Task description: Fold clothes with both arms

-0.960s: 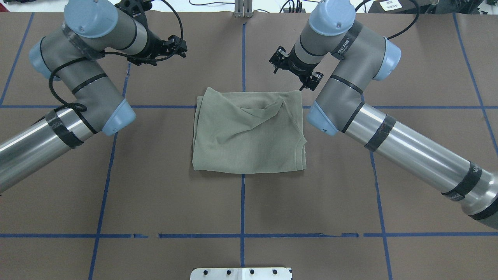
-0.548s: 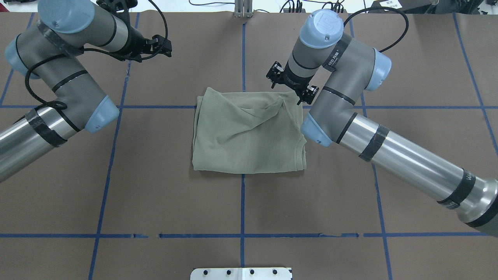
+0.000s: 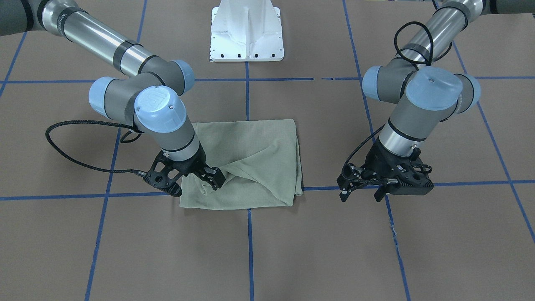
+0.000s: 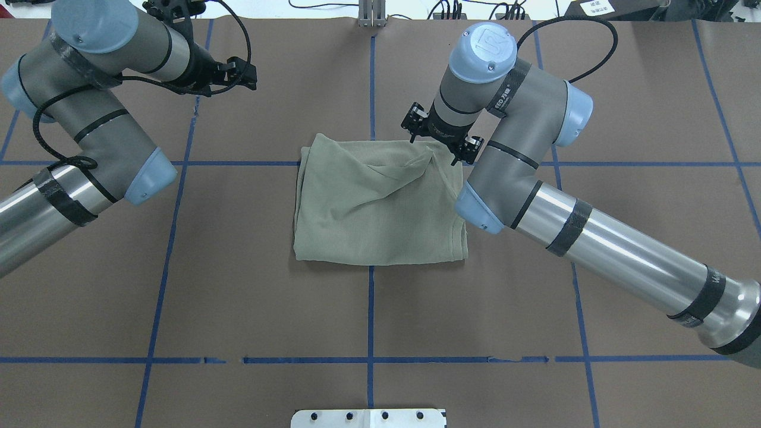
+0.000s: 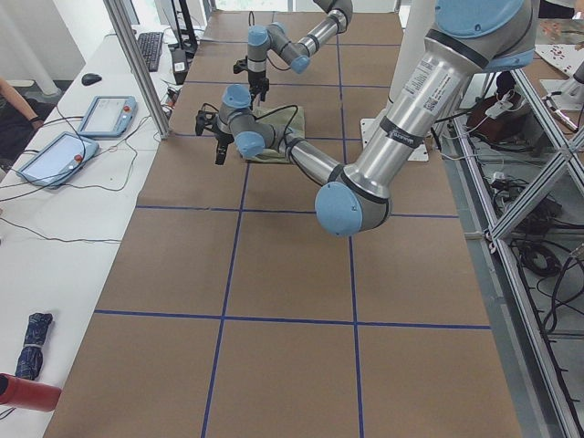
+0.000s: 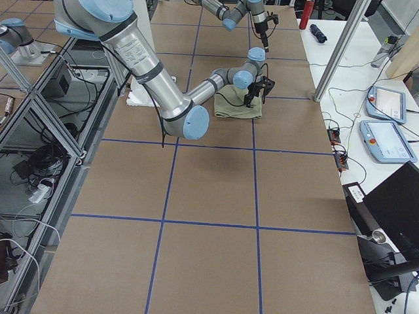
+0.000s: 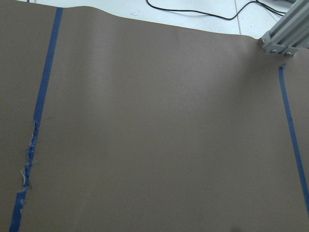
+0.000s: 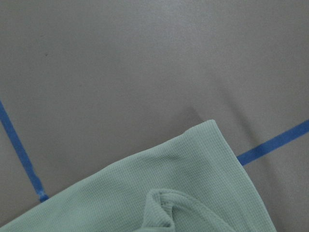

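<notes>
Shirt [image 4: 368, 214] lies folded in a rough rectangle mid-counter, across the central blue tape line [image 4: 370, 309]. A loose diagonal ridge [image 4: 410, 163] stands proud near its far right corner.

Right gripper [image 3: 197, 188] is low over that corner with its fingers apart. One finger [image 3: 215, 179] is above cloth, the other just off the edge, and nothing is clamped. Left gripper [image 3: 360, 194] hangs over bare counter [image 3: 418, 251], well apart from the shirt, fingers apart.

Risks as I judge them:
- Closing here may catch only the top layer or the ridge, so lifting peels the fold open.
- The outer finger may dig into the counter covering or miss the hem altogether.
- With the left gripper so far off, a one-sided pull would likely drag or skew the whole stack.
</notes>
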`<state>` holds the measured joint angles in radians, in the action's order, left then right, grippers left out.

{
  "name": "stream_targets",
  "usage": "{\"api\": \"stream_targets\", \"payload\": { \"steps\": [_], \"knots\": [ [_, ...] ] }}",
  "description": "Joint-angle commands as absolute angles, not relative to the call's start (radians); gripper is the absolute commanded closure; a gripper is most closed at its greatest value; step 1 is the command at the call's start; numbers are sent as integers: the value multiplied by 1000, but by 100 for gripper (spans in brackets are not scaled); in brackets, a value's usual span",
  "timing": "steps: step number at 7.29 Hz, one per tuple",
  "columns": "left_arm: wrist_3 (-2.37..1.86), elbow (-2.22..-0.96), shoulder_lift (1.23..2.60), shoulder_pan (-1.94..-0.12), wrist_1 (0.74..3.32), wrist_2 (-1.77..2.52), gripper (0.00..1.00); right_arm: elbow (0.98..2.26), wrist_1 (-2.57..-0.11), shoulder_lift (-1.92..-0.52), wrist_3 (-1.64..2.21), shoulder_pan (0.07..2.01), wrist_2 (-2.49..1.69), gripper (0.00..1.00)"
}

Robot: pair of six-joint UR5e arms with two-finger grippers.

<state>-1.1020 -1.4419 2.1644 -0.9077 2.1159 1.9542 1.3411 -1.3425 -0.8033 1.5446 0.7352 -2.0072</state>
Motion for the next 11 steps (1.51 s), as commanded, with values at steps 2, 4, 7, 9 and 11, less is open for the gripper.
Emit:
{"api": "stream_targets", "payload": {
  "steps": [2, 4, 7, 9, 11],
  "knots": [
    [-931, -1453, 2097, -977, 2112, 1997, 0, 1354, -1347, -877, 1227, 836, -2025, 0],
    [-660, -1465, 1989, -1148, 2106, 2109, 0, 1385, -1344, -1006, 907, 985, -2116, 0],
    [-48, -1421, 1834, -1397, 2100, 2103, 0, 1404, -1344, -1217, 417, 1232, -2253, 0],
    [266, -1390, 1718, -1541, 2114, 2120, 0, 1405, -1344, -1374, 80, 1381, -2269, 0],
    [261, -1382, 1666, -1588, 2181, 2200, 0, 1445, -1336, -1435, 83, 1426, -2269, 0]
  ]
}}
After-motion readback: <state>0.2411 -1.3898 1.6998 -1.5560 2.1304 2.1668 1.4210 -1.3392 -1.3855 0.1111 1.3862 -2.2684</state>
